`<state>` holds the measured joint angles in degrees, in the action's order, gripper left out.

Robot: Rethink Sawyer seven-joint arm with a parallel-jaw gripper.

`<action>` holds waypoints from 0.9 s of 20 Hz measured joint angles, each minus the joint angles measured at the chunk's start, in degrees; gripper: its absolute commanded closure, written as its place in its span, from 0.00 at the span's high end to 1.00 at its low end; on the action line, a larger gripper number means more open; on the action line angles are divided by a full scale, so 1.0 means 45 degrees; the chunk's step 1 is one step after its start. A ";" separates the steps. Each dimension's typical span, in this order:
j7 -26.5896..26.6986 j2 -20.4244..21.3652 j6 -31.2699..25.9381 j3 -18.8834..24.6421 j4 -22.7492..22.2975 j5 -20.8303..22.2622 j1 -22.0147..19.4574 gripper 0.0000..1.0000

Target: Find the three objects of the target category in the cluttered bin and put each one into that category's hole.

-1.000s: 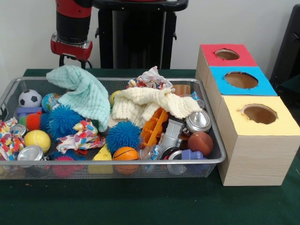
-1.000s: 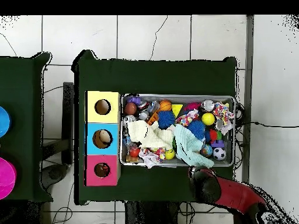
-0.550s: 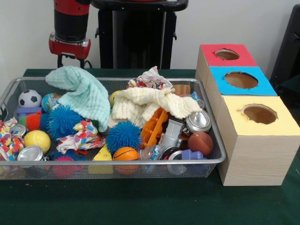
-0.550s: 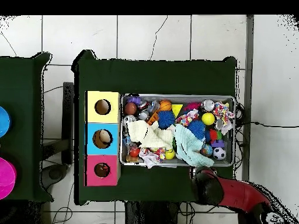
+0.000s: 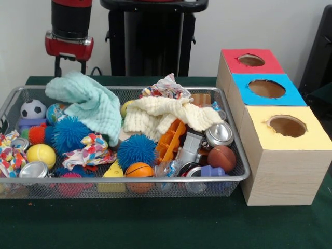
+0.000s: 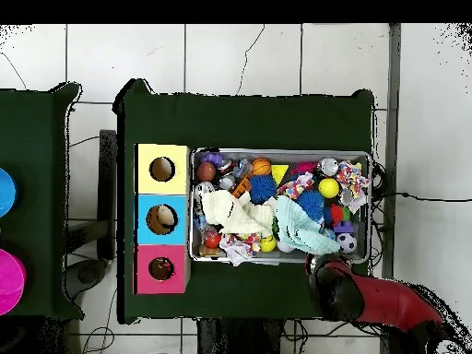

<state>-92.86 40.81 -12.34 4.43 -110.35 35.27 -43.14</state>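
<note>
Mint cloth (image 5: 89, 102) draped over balls in bin (image 5: 228, 179), gripper (image 5: 68, 66) just behind its upper corner (grip state unclear)

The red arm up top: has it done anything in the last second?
The red arm slid toward the bin's soccer-ball end and rose slightly. The mint green cloth stretched the same way, its raised corner following the arm. The wire bin, the cream cloth and the three boxes stayed put.
</note>
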 measured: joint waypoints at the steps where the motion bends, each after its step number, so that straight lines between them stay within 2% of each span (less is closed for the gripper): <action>1: 0.0000 0.0287 0.0000 0.0257 0.0096 -0.0073 -0.0109 1.00; 8: 0.0000 0.1352 -0.0003 0.1358 0.0599 -0.0708 -0.0584 1.00; 11: 0.0000 0.1430 -0.0003 0.1534 0.0722 -0.0749 -0.0657 1.00; 13: 0.0000 0.1330 0.0063 0.1551 0.0868 -0.0734 -0.0624 1.00; 18: 0.0000 0.0380 0.1119 0.1422 0.1503 -0.0731 -0.0177 1.00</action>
<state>-92.86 42.52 -7.30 10.82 -103.58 31.98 -43.94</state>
